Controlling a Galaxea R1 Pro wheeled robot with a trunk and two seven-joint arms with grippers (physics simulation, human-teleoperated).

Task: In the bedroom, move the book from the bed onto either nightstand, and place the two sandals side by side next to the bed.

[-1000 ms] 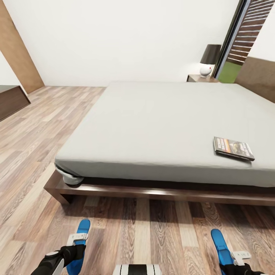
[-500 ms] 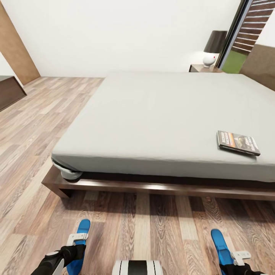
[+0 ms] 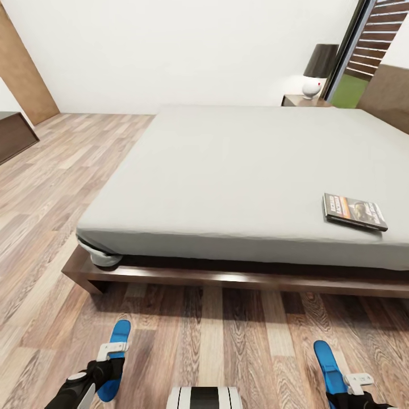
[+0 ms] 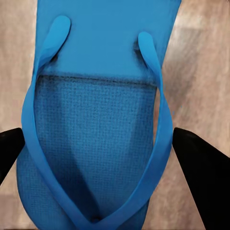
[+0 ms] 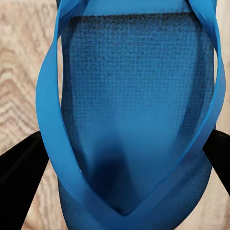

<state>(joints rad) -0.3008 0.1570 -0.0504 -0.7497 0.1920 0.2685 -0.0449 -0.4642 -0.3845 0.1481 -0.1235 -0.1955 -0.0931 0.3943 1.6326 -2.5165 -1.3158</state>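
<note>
The book (image 3: pixel 354 212) lay flat near the side edge of the bed (image 3: pixel 238 170), toward the robot's right (its cover lettering too small to read). The left gripper (image 4: pixel 108 158) held a blue sandal (image 4: pixel 96 120) between its dark fingers (image 4: pixel 203 177) over the plank floor (image 3: pixel 227 335). The right gripper (image 5: pixel 120 167) likewise clasped the other sandal (image 5: pixel 134 105).

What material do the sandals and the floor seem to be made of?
Left sandal: probably foam or rubber, matte blue, with a fine woven-looking footbed texture and smooth straps. Right sandal: looks the same. Floor: wood planks, or a laminate imitation, with visible grain and a slight sheen.
</note>
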